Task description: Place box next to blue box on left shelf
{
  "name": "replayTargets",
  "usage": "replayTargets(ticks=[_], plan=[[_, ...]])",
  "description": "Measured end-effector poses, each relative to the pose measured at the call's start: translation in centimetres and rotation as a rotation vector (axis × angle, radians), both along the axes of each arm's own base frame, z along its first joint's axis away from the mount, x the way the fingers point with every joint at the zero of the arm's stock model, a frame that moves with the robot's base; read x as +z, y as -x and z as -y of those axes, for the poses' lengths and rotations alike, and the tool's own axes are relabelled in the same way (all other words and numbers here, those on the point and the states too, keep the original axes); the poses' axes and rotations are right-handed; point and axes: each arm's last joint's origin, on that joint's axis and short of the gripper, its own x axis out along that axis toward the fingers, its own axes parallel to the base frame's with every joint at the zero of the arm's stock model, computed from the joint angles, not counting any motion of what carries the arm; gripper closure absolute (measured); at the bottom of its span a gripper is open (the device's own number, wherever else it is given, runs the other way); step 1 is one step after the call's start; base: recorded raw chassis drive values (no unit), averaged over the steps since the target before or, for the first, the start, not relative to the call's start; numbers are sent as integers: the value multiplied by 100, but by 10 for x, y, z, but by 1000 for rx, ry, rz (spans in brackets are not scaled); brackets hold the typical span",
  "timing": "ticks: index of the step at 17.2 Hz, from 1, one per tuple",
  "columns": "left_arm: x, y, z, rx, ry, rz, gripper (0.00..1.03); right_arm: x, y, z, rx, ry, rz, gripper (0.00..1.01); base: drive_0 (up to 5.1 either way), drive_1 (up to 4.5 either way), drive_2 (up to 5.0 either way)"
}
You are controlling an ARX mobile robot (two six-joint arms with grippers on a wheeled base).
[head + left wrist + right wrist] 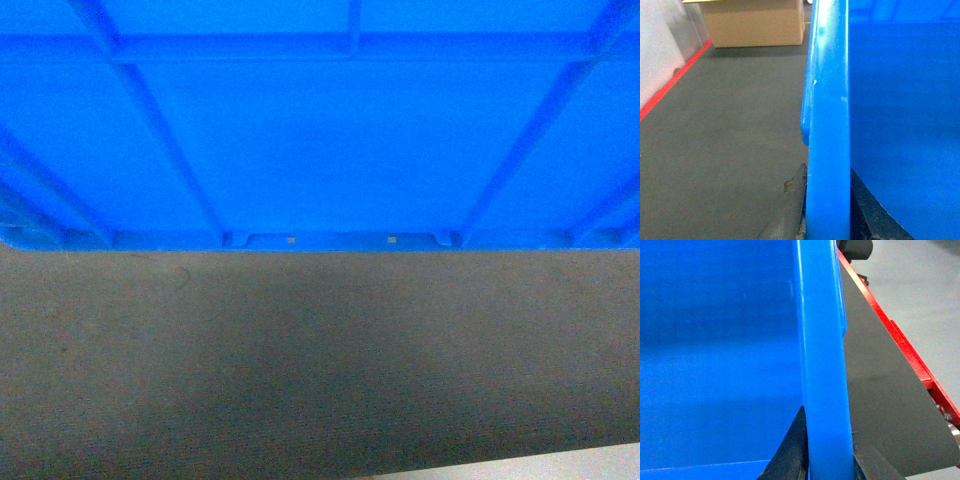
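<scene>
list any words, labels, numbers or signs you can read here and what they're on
No text can be read in any view.
Blue box: plain ribbed plastic with two small pale squares on its lower edge, nothing printed on them that I can make out.
Cardboard box: plain brown face, no label showing.
Floor: only a red line along the wall, no lettering.
Left gripper and right gripper: no markings visible.
</scene>
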Motion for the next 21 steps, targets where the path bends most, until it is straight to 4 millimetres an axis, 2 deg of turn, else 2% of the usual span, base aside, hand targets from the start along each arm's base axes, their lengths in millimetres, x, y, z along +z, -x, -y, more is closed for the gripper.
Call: replayTargets(ticks=[21], plan=[[0, 0, 0, 0, 1, 2, 91, 0, 0, 0, -1, 1, 0, 91, -148, -148, -148]])
